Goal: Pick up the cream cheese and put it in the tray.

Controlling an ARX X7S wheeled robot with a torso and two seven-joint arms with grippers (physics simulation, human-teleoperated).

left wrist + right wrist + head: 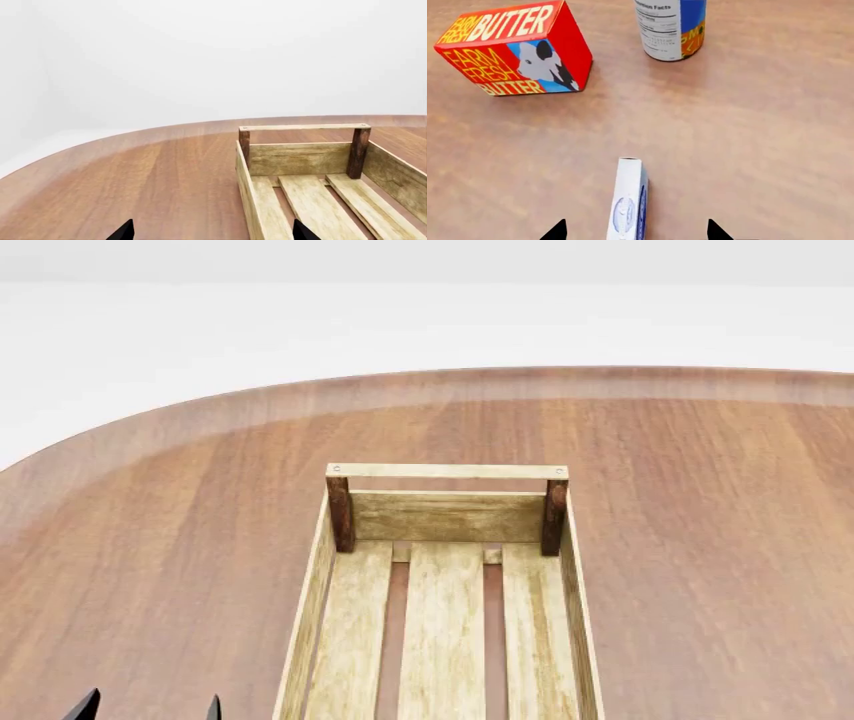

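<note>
The cream cheese point(627, 200), a thin white box with a blue oval logo, stands on its narrow edge on the wooden table in the right wrist view. My right gripper point(635, 231) is open, one fingertip on each side of the box and well apart from it. The tray point(447, 471), a light-wood slatted crate with dark corner posts, sits empty in the middle of the head view. My left gripper point(150, 708) is open just left of the tray's near end. In the left wrist view the left gripper point(212, 231) holds nothing, with the tray point(303, 127) ahead.
A red-orange butter box point(514, 47) and a blue-and-orange can point(670, 27) stand beyond the cream cheese. The round brown table point(160, 540) curves away to a white floor at its far and left edges. My right gripper is outside the head view.
</note>
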